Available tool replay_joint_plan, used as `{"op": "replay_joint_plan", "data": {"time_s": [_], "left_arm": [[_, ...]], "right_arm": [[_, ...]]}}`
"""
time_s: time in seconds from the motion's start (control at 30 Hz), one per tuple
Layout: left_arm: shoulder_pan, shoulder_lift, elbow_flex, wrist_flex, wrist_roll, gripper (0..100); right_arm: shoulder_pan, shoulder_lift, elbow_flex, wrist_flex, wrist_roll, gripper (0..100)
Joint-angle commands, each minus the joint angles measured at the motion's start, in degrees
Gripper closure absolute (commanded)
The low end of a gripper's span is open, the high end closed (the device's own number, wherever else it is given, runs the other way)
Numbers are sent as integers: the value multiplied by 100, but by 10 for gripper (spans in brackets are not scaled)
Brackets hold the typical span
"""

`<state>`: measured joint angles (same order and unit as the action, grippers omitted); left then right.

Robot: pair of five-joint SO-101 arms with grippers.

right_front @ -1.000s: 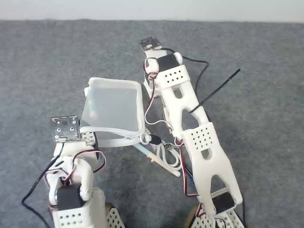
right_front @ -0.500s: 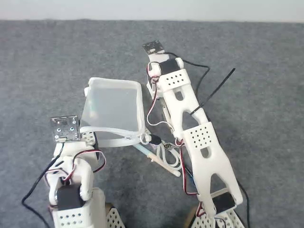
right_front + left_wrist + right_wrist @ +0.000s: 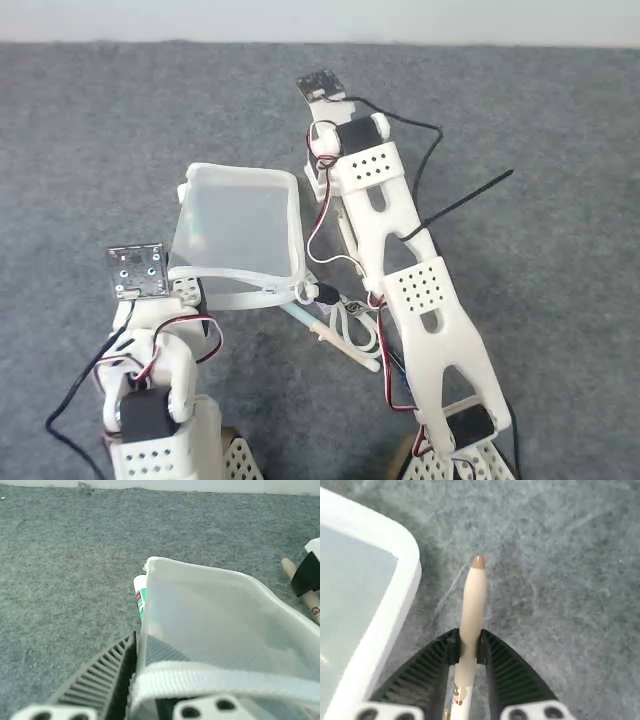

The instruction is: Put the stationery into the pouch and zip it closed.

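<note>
The translucent white pouch (image 3: 240,228) is held up off the grey mat, its zip edge (image 3: 210,680) pinched in my left gripper (image 3: 140,642), which is shut on it. A white and green tube (image 3: 140,596) lies on the mat just outside the pouch's far corner. My right gripper (image 3: 467,636) is shut on a cream pen (image 3: 472,597) with a brown tip, low over the mat beside the pouch's rim (image 3: 380,615). From the left wrist view the same pen (image 3: 295,575) shows beyond the pouch.
Grey carpet-like mat (image 3: 540,150) covers the whole table, with a pale wall strip along the far edge. Loose red, white and black wires (image 3: 330,225) hang along the right arm, and a thin black strand (image 3: 465,200) sticks out from it.
The right arm's wrist has shifted slightly away and to the right and its gripper has closed on the cream pen. The left arm and the pouch have stayed still.
</note>
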<state>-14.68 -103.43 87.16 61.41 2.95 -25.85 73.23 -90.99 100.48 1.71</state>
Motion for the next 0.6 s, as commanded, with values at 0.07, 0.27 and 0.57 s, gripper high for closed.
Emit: {"op": "replay_joint_plan", "data": {"time_s": [0.07,0.27,0.57], "left_arm": [[-35,-97,-312,-44,44,990],[-35,-97,-312,-62,44,990],[-26,-97,-303,-44,44,990]], "right_arm": [[-119,-1007,-53,295,-325,992],[-136,-2659,1389,286,-527,992],[-848,-5701,4264,268,-536,992]]}}
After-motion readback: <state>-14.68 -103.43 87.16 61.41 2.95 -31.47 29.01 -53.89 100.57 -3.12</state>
